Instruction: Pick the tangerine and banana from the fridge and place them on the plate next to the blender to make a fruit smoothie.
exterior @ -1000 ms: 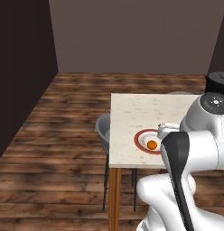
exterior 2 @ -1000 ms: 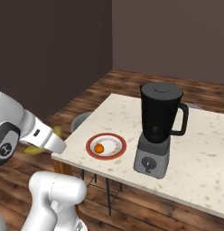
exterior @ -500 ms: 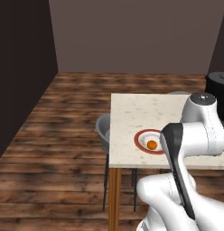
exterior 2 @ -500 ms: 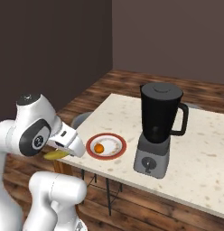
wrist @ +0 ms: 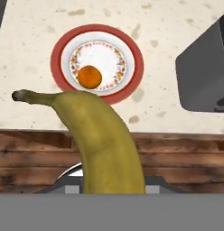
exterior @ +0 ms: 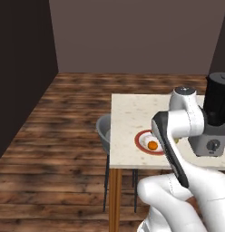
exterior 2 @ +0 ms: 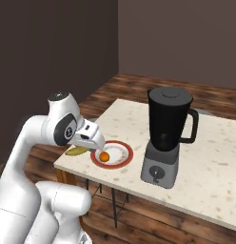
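The banana (wrist: 105, 144) is held in my gripper (exterior 2: 89, 143), which is shut on it; the yellow fruit rises from the bottom of the hand view, its dark tip pointing left. In the right base view the banana (exterior 2: 76, 151) sticks out over the table's near corner, just left of the plate (exterior 2: 125, 147). The tangerine (wrist: 89, 76) lies on the red-rimmed plate (wrist: 132, 49), slightly off centre. The tangerine (exterior: 152, 145) and plate (exterior: 142, 138) also show beside my arm. Right of the plate stands the blender (exterior 2: 168, 128), black jar on grey base. The fridge is out of view.
The pale speckled table (exterior: 128, 113) has its front edge right under the banana. A grey round stool (exterior: 103, 131) stands at the table's left side, partly under it. Wooden floor and dark walls surround the table. The blender base (wrist: 204, 67) stands close to the plate.
My arm has swung up and over the table's near corner, bringing the banana close to the plate. The plate, tangerine and blender have not moved.
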Robot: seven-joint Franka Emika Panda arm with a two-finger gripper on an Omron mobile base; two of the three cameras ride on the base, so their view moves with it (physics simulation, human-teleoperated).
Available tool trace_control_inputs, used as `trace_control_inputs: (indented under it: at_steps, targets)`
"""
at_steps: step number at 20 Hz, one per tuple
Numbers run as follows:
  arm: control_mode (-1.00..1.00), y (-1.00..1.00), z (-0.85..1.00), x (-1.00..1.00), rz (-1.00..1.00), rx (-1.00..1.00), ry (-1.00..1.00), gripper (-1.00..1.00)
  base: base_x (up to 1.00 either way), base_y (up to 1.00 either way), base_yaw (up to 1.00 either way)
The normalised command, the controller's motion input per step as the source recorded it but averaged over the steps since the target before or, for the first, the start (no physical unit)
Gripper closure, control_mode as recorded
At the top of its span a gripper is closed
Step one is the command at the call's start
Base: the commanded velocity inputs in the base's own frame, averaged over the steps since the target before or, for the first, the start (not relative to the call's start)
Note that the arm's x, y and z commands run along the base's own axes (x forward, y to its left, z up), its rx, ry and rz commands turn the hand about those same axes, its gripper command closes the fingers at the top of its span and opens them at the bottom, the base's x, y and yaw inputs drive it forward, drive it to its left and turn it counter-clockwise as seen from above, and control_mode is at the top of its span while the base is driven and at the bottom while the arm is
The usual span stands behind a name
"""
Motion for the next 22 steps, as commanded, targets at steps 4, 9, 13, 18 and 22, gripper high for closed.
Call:
trace_control_inputs:
  at_steps: [4,9,13,18,22]
  targets:
    - [-1.0,-0.2,-0.4,0.53,0.11,0.0,0.0,1.0,0.0,0.0,0.0]
    - [-1.0,-0.18,-0.52,0.44,0.07,0.0,0.0,1.0,0.0,0.0,0.0]
    - [-1.0,-0.19,-0.53,0.5,0.07,0.0,0.0,1.0,0.0,0.0,0.0]
    - [-1.0,-0.2,-0.36,0.53,0.04,0.0,0.0,1.0,0.0,0.0,0.0]
    - [-1.0,-0.33,-0.27,0.37,0.03,0.0,0.0,1.0,0.0,0.0,0.0]
